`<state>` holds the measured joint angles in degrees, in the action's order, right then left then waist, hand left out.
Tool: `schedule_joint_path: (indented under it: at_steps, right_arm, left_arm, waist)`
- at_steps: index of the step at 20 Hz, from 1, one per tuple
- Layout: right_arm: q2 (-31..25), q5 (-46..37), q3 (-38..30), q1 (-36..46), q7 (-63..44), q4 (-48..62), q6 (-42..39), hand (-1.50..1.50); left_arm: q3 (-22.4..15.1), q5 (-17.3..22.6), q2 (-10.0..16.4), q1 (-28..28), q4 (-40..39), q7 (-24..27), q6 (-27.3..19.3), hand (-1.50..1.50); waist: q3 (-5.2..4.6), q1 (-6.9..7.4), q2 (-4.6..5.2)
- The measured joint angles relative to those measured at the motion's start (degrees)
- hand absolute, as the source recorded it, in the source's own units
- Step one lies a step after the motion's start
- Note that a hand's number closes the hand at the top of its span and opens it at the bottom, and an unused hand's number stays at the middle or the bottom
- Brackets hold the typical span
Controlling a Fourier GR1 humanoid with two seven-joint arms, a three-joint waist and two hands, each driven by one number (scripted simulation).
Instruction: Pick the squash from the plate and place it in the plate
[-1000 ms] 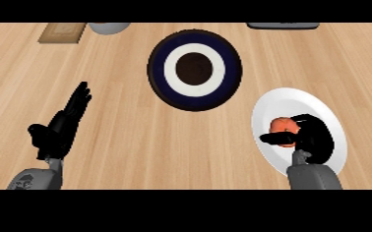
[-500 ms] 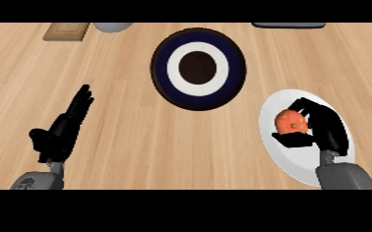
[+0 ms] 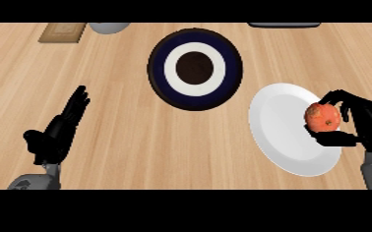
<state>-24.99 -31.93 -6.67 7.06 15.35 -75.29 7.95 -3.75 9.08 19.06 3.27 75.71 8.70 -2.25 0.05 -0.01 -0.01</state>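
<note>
orange squash (image 3: 323, 117) at right edge of white plate (image 3: 280, 128), right hand (image 3: 355, 125) fingers curled round it; left hand (image 3: 56, 133) fingers straight, empty.

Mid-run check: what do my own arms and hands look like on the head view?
Both hands are black, with slim fingers and a thumb. The left hand shows whole; the right hand reaches the view's edge. Each sits on a grey forearm: a short rounded end of the left forearm, a sliver of the right forearm. No cables show; the left forearm has a dark marking.
</note>
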Motion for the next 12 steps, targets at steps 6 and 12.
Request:
schedule_joint_path:
  at_steps: [6, 12]
  right_arm:
    - [0.8, 2.9, -3.3, 1.2, 2.2, -5.8, 2.1, 1.5]
    - [2.7, 3.2, -2.4, 3.4, -2.7, -13.1, 0.1, 1.5]
  left_arm:
    - [1.0, -0.7, -0.7, 0.6, -0.7, -0.3, 0.2, 0.0]
    - [1.0, -2.5, -2.2, -0.8, 1.8, -1.3, 0.1, 0.0]
  waist:
    - [-0.04, -0.11, -0.05]
    - [-0.06, 0.02, -0.08]
